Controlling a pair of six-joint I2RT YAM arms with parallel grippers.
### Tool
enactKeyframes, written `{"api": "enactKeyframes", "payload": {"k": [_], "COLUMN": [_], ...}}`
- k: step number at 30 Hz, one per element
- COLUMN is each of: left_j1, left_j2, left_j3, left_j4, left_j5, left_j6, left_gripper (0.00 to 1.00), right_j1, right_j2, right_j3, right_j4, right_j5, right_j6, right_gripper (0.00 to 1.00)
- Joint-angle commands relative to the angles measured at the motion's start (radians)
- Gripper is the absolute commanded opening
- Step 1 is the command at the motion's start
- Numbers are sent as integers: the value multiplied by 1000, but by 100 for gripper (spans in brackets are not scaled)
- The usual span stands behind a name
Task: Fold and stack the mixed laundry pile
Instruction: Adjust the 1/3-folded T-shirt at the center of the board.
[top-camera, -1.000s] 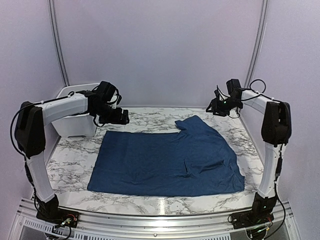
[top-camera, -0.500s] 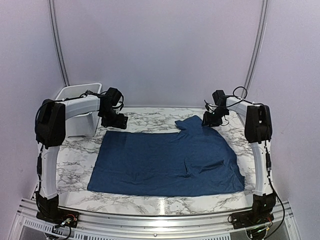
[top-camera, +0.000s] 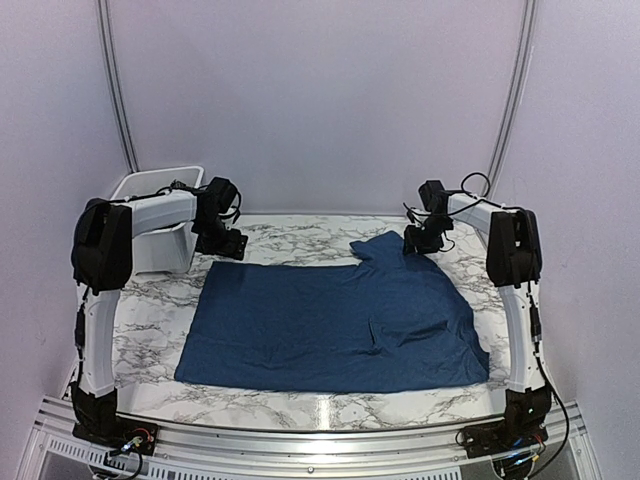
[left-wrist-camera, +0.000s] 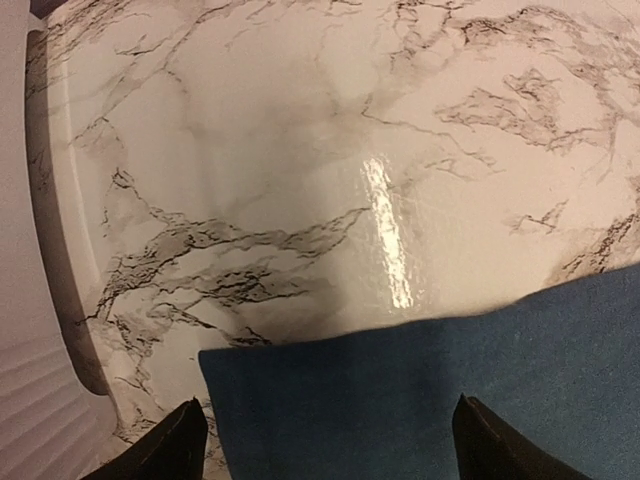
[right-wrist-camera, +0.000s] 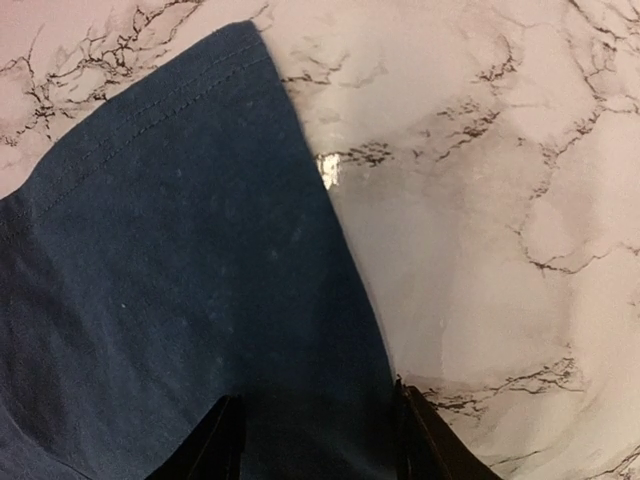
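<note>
From the laundry, a navy blue t-shirt (top-camera: 330, 320) lies spread flat on the marble table, one sleeve (top-camera: 385, 250) pointing to the far right. My left gripper (top-camera: 232, 245) hovers low over the shirt's far left corner (left-wrist-camera: 260, 380). It is open, and its fingertips (left-wrist-camera: 185, 435) stand wide on either side of that corner. My right gripper (top-camera: 418, 243) is over the sleeve's right edge (right-wrist-camera: 330, 260). It is open too, with cloth between its fingertips (right-wrist-camera: 225, 430) but not pinched.
A white plastic bin (top-camera: 150, 185) stands at the far left corner, just beside my left arm, and its wall (left-wrist-camera: 30, 380) shows in the left wrist view. Bare marble table (top-camera: 300, 232) runs along the back between the two grippers. Pale walls close in the sides.
Both arms have swung in and down towards the shirt. The left one came to the far left corner with its jaws slightly narrowed. The right one came to the sleeve.
</note>
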Motion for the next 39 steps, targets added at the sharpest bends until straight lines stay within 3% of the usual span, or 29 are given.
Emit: {"api": "enactKeyframes", "payload": {"k": [1, 14, 24, 28, 35, 39], "left_j1": [14, 30, 47, 54, 63, 65], "left_j2": [21, 42, 50, 54, 80, 109], "left_j3": [37, 48, 59, 52, 44, 62], "left_j4": [-27, -27, -26, -29, -29, -29], "left_j5": [5, 23, 22, 34, 31, -4], "left_j6": [21, 27, 35, 69, 85, 92], "left_gripper": [87, 83, 83, 82, 77, 75], "right_j1": [-30, -22, 2, 7, 6, 3], "right_j2": [-19, -47, 39, 76, 118, 152], "right_j3": [27, 26, 6, 19, 64, 121], "right_j4": [-21, 7, -23, -39, -51, -66], "right_j5": [-34, 3, 32, 39, 21, 46], "right_j6": [22, -6, -33, -37, -42, -38], "right_gripper": [50, 57, 49, 39, 1, 0]}}
